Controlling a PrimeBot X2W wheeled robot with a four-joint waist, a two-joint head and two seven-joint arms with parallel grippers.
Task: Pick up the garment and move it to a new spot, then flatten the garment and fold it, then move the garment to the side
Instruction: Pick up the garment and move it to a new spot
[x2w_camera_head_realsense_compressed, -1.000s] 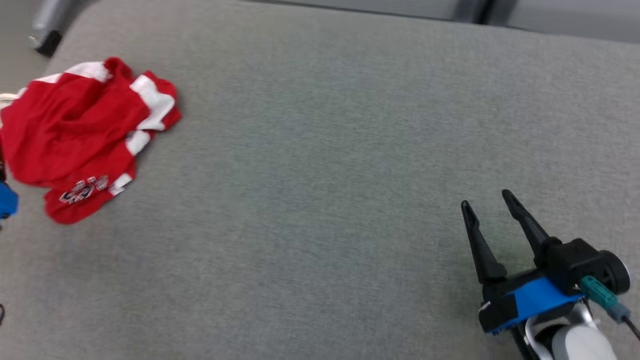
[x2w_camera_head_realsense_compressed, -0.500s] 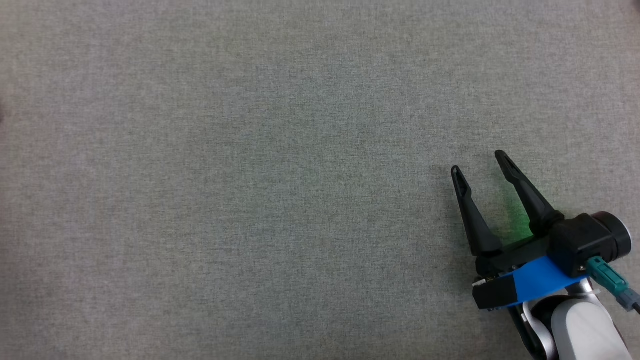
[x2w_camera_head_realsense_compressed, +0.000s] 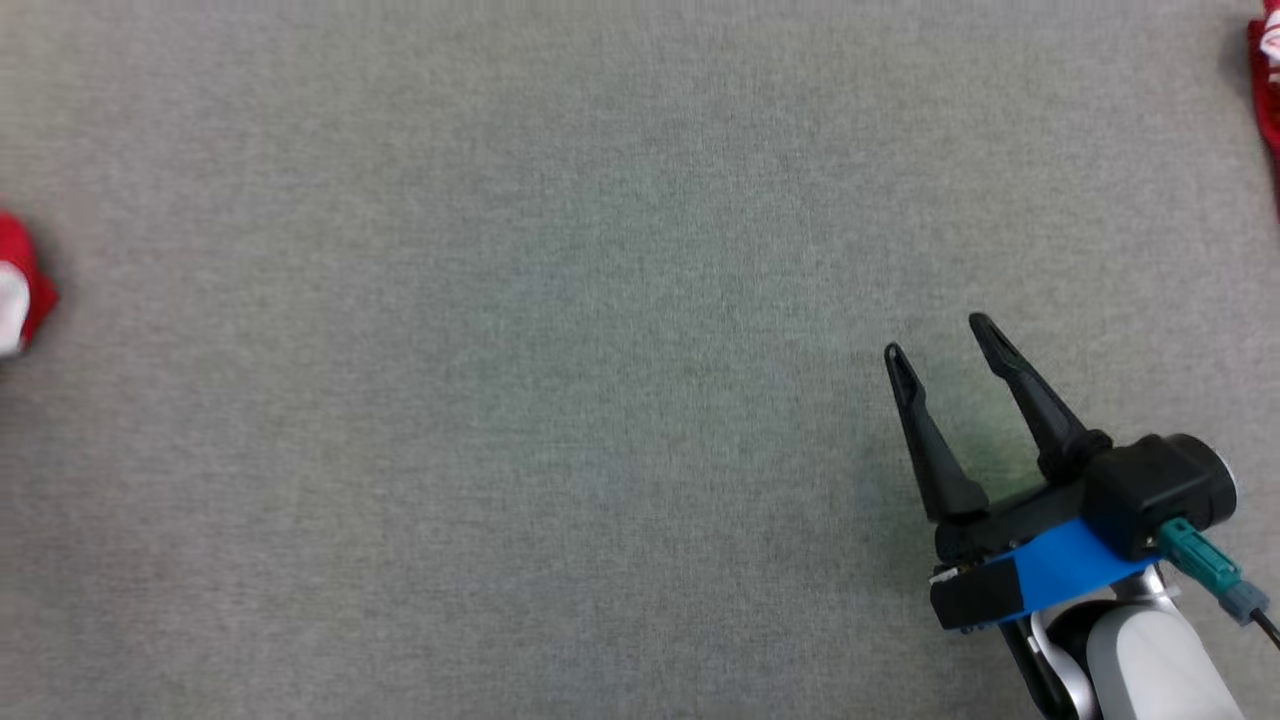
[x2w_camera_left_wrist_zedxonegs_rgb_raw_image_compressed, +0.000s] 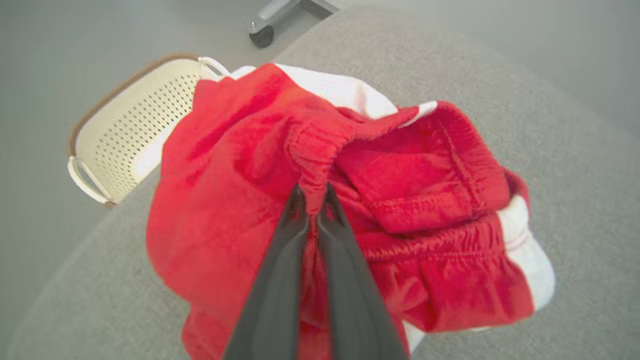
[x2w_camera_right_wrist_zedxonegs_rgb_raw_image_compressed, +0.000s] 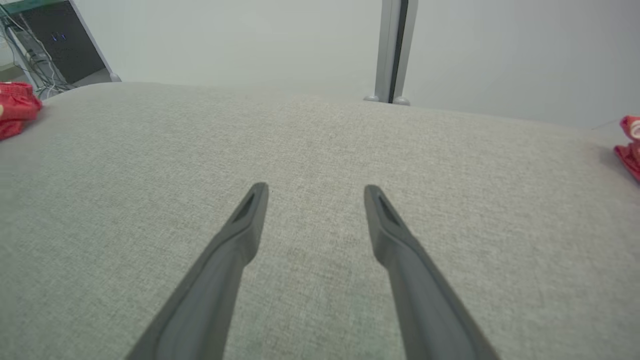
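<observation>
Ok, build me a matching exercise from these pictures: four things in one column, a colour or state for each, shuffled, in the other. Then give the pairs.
Things:
1 left gripper
2 right gripper
3 garment
4 basket

Colour or state:
a cream, perforated
b open, holding nothing
c red with white panels
d shut on an elastic waistband

Pairs: 1-d, 2-b, 3-c, 4-a

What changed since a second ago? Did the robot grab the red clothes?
Yes: the left gripper closed on the red garment at its waistband; it lay loose before. The head camera turned, shifting its view. The right gripper stayed open above the grey surface.
</observation>
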